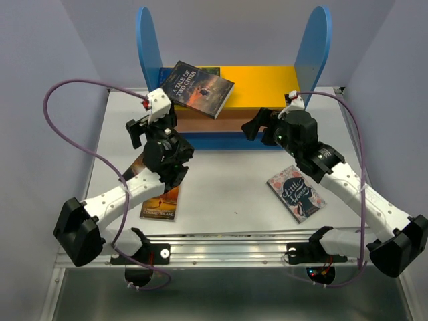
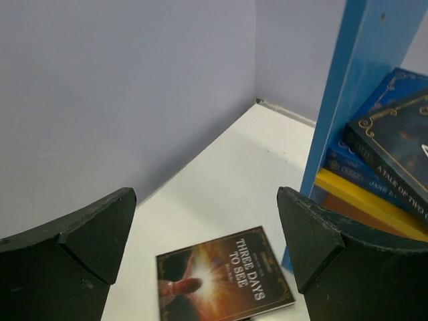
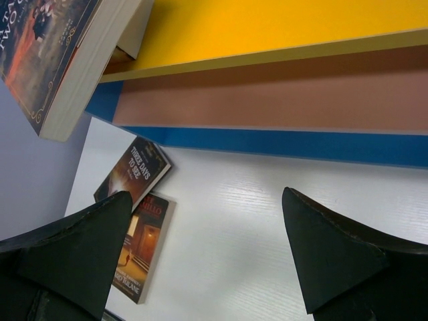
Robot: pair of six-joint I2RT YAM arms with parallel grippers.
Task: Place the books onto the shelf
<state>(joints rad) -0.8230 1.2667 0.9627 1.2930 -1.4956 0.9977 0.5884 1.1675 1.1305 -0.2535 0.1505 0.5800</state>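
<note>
Books lie in three spots; at left, "Three Days to See" (image 2: 224, 281) and a second paperback (image 3: 140, 247) touch on the table (image 1: 227, 194); the left gripper (image 2: 206, 200) hangs over them, fingers spread, holding nothing; "A Tale of Two Cities" (image 1: 200, 88) tops a stack at the shelf's (image 1: 267, 77) left end; the right gripper (image 3: 207, 197), equally spread and empty, faces the shelf front; "Little Women" (image 1: 296, 193) lies on the table at right.

between wide-apart jaws, "three days to see" book (image 2: 224, 281) flat on white table (image 2: 227, 180), near blue shelf panel (image 2: 341, 93)
</note>
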